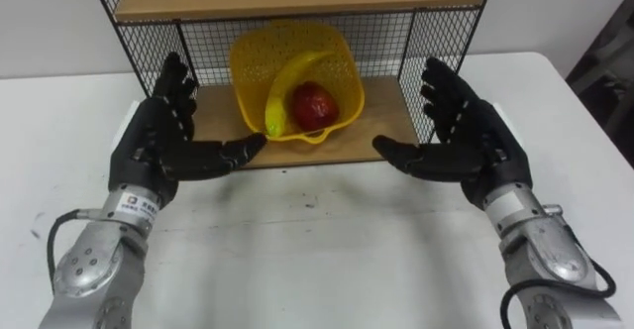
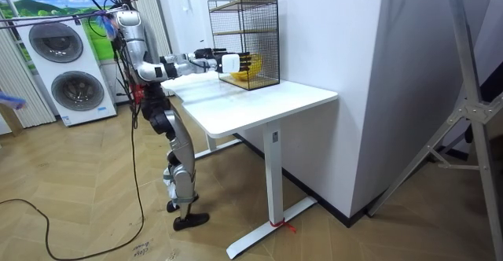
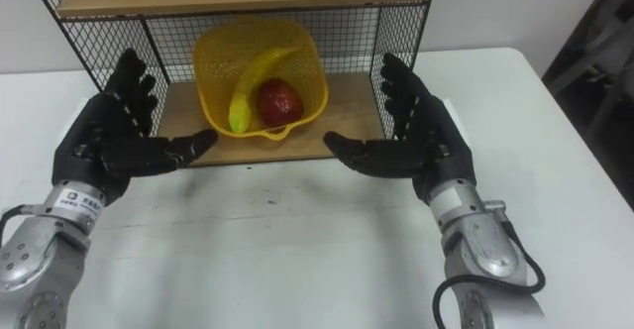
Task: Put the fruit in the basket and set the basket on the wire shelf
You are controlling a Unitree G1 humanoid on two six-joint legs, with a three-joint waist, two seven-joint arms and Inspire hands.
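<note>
In the left eye view my left hand (image 1: 158, 146) and right hand (image 1: 466, 141) have their fingers straight and spread wide, holding nothing. The basket (image 1: 253, 66), with the banana (image 1: 289, 83) and red fruit (image 1: 313, 106) in it, sits between and just beyond them on the lower board of the wire shelf (image 1: 381, 121), so I judge the move now is to draw both hands straight back over the table (image 1: 317, 250). In the room view the robot stands at the table's end with its arms reaching toward the shelf, and in the right eye view the mesh side panels (image 3: 404, 32) stand just past the fingers, so spreading outward risks a snag.

The eye views look down from the head, close on the wire shelf (image 1: 386, 121) at frame top. The distant, side-on room view shares that shelf and the table (image 2: 259, 102).
</note>
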